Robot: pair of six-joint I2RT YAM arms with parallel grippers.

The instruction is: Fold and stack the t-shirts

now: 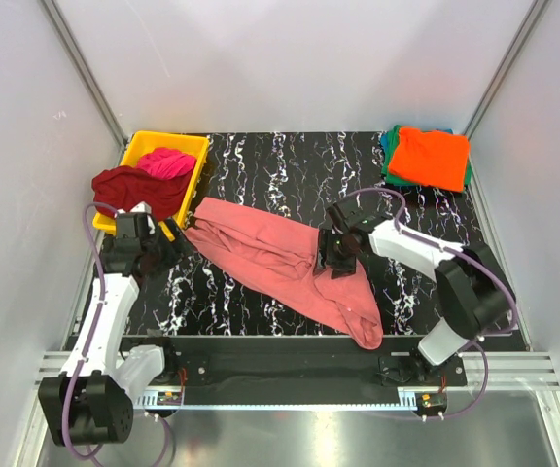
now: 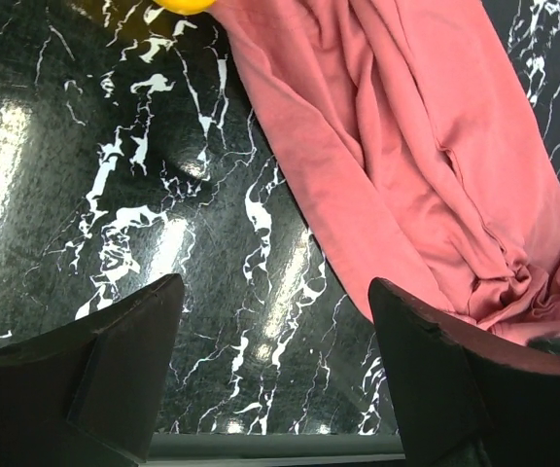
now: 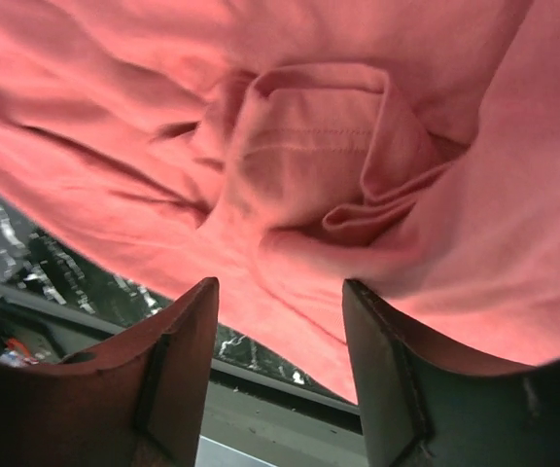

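Note:
A salmon-pink t-shirt [image 1: 280,261] lies crumpled in a long diagonal band across the black marble table [image 1: 261,165]. It also fills the right wrist view [image 3: 299,146] and the upper right of the left wrist view [image 2: 426,146]. My right gripper [image 1: 332,255] is closing just over the shirt, right of its middle, its fingers [image 3: 183,360] apart with cloth below them. My left gripper [image 1: 163,248] is open and empty over bare table, left of the shirt's upper end; its fingers [image 2: 115,360] hold nothing. A stack of folded shirts, orange [image 1: 430,156] on top of green, sits at the back right.
A yellow bin [image 1: 149,148] at the back left holds a dark red shirt [image 1: 136,188] draped over its left rim and a magenta shirt [image 1: 166,161]. White walls enclose the table. The table's front edge rail runs below the shirt's lower end [image 1: 363,333].

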